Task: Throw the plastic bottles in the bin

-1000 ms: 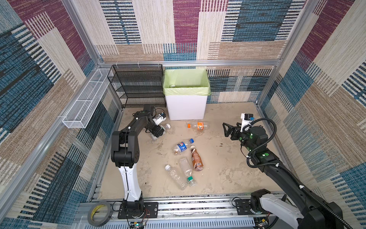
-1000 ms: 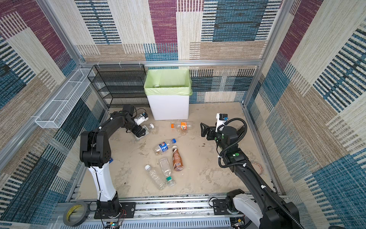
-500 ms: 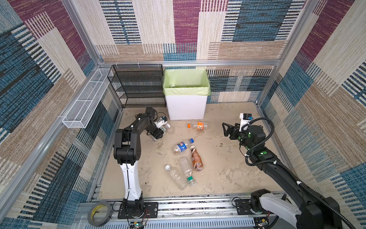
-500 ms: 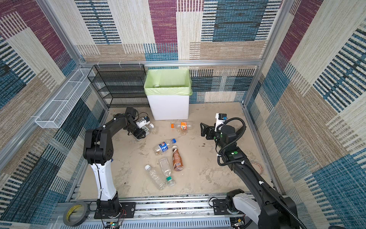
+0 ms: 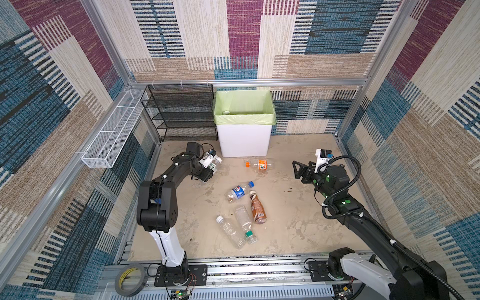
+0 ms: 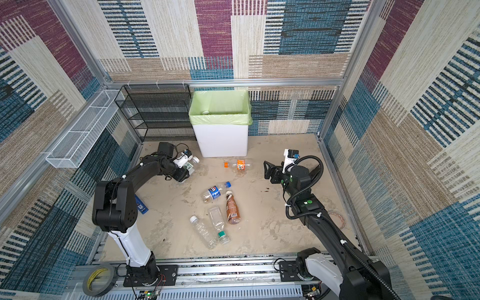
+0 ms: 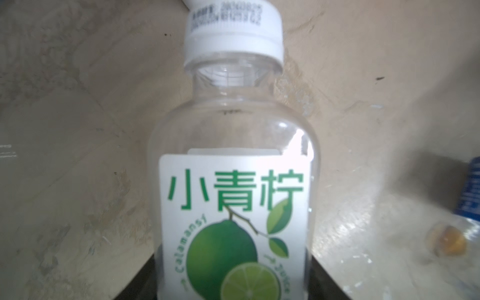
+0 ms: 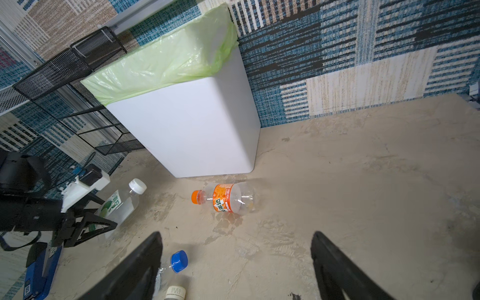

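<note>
My left gripper (image 5: pixel 207 169) (image 7: pixel 233 257) is low on the floor left of the bin, shut on a clear white-capped bottle with a green lime label (image 5: pixel 215 163) (image 7: pixel 233 181). Both jaws press on the bottle's sides. The bin (image 5: pixel 244 141) (image 8: pixel 187 130) is white with a light green bag and stands at the back wall. On the floor lie an orange-capped bottle (image 5: pixel 261 164) (image 8: pixel 228 198), a blue-capped one (image 5: pixel 239 191), a brown-filled one (image 5: pixel 257 210) and two clear ones (image 5: pixel 230 232). My right gripper (image 5: pixel 296 170) (image 8: pixel 235 235) hangs open and empty, right of the orange bottle.
A black mesh rack (image 5: pixel 181 111) stands left of the bin, and a white wire basket (image 5: pixel 111 135) hangs on the left wall. A blue device (image 6: pixel 141 205) lies beside the left arm. A tape roll (image 5: pixel 130 279) sits on the front rail.
My left gripper's jaws have closed from wide open onto the lime-label bottle. The right gripper has narrowed a little and drifted slightly, still open.
</note>
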You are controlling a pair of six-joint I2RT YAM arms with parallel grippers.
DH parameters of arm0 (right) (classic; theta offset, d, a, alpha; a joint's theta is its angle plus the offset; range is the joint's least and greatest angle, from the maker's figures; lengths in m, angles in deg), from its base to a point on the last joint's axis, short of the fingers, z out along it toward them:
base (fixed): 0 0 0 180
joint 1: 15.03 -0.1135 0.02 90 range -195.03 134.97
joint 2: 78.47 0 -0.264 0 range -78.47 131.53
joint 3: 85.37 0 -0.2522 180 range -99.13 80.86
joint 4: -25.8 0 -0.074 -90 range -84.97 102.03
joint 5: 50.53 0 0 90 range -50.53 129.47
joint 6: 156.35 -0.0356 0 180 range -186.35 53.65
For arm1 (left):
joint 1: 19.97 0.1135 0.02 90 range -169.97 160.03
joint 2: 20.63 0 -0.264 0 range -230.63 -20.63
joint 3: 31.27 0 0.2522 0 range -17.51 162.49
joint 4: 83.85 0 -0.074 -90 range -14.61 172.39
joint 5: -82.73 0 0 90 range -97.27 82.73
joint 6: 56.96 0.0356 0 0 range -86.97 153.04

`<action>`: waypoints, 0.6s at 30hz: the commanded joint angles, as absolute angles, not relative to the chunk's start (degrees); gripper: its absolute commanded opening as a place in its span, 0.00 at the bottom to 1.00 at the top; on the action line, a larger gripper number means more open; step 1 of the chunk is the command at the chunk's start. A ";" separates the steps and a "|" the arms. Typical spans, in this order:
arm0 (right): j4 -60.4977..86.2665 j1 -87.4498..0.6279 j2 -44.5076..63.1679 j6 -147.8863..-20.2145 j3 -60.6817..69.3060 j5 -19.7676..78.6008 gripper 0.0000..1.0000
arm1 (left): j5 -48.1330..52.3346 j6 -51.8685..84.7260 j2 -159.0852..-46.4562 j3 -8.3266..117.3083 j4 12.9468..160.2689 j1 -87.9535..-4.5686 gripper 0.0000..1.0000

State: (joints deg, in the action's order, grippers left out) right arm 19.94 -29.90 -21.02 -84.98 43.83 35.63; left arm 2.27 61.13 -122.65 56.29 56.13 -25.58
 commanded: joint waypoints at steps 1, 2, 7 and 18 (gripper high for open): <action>21.62 -29.88 -21.51 -85.63 44.32 36.49 0.89 | 6.83 47.27 -114.65 48.35 69.12 -26.11 0.57; 21.87 -29.88 -21.61 -85.78 44.41 36.40 0.88 | 8.36 44.42 -110.80 43.75 74.40 -26.50 0.57; 21.57 -29.88 -21.33 -85.62 44.43 35.53 0.87 | 6.86 36.01 -94.61 30.90 91.74 -30.48 0.58; 23.25 -29.88 -24.34 -87.18 48.21 35.03 0.84 | 8.96 34.63 -67.32 28.19 108.29 -33.92 0.65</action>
